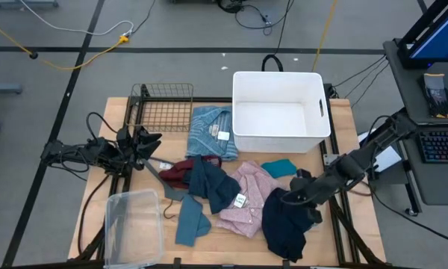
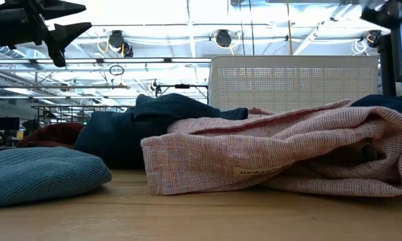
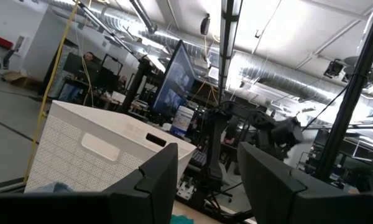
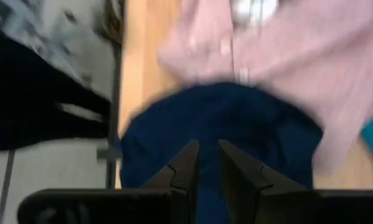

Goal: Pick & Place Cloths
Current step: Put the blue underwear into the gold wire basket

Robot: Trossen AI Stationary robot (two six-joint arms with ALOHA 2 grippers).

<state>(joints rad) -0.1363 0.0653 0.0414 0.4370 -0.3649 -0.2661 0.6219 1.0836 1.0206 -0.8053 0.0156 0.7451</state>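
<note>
The right gripper [image 1: 295, 196] sits at the upper edge of the dark navy piece [image 1: 285, 224], near the tabletop's [image 1: 358, 179] front right corner. In the right wrist view its fingers [image 4: 186, 163] stand nearly together over the navy fabric with only a narrow gap; whether fabric is pinched between them cannot be told.

The pink tagged shirt [image 1: 248, 196] lies just left of the navy piece, touching it. The small teal piece [image 1: 278, 167] lies just behind the right gripper, near the white bin. A second dark blue piece [image 1: 211, 183] overlaps the pink shirt's left side and the maroon piece [image 1: 178, 173]. The slate-blue piece [image 1: 191, 220] lies at the front, left of the pink shirt. The light blue striped tagged shirt [image 1: 210, 132] lies against the left wall of the white bin [image 1: 239, 112].

No cloth shows inside the white bin. The clear plastic bin [image 1: 112, 224] at the front left also shows no cloth.

The left gripper [image 1: 145, 143] hovers at the tabletop's left side beside the wire basket [image 1: 163, 108], fingers [image 3: 152, 180] apart, holding nothing.
</note>
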